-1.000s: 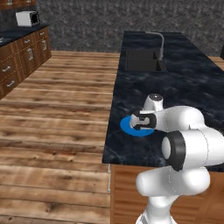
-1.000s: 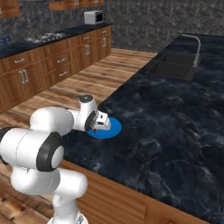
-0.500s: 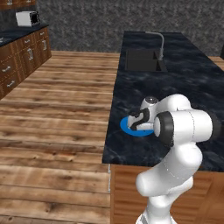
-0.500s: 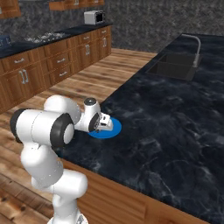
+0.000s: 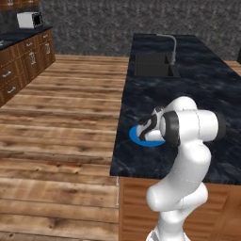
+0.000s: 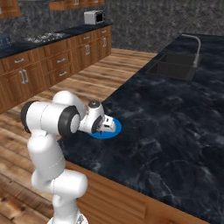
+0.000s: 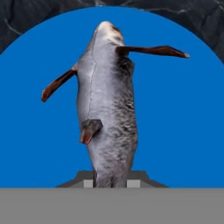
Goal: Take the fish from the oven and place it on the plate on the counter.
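The fish (image 7: 109, 109) is grey with reddish-brown fins. It hangs tail-first in my gripper (image 7: 111, 181), whose jaws are shut on its tail end. Its head points away from the hand, and the blue plate (image 7: 183, 109) lies right behind it. From the left base view my gripper (image 5: 146, 128) hovers just over the plate (image 5: 140, 140) near the front-left edge of the black counter (image 5: 188, 94). The right base view shows my gripper (image 6: 105, 126) low above the plate (image 6: 113, 129). I cannot tell whether the fish touches the plate. The oven is out of view.
An inset sink (image 5: 155, 63) with a curved steel tap (image 5: 173, 47) sits at the counter's far end. Wooden floor (image 5: 61, 117) runs along the counter's left side. Wooden drawers (image 6: 57, 61) with a microwave (image 6: 94, 17) line the far wall.
My arm's elbow and upper links have folded in closer to the plate. The hand stays over the plate with the fish still in its grip.
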You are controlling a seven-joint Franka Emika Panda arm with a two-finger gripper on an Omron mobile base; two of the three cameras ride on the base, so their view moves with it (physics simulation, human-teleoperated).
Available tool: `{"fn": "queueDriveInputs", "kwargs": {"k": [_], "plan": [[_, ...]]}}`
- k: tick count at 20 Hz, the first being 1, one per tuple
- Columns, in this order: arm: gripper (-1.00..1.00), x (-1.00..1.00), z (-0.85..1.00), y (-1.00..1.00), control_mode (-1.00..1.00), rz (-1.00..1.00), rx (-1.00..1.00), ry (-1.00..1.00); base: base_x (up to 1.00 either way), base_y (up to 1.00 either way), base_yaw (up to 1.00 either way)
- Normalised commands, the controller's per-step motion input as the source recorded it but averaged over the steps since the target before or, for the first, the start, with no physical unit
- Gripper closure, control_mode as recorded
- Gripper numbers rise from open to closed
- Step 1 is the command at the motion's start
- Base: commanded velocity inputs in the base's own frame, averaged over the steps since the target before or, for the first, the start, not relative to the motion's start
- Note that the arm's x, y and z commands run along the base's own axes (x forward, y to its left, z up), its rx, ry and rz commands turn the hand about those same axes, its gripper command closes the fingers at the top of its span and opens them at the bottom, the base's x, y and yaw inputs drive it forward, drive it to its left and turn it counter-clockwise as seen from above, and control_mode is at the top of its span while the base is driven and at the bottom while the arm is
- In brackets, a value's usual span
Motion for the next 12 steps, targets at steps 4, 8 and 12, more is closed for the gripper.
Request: {"fn": "queueDriveInputs", "kwargs": {"k": [4, 8, 12], "plan": [[1.00, 0.20, -0.24, 0.00, -1.00, 0.00, 0.00, 0.00, 0.00, 0.00, 0.00], [-1.00, 0.41, -0.24, 0.00, -1.00, 0.00, 0.00, 0.00, 0.00, 0.00, 0.00], [-1.00, 0.32, -0.05, 0.00, -1.00, 0.00, 0.00, 0.00, 0.00, 0.00, 0.00]]}}
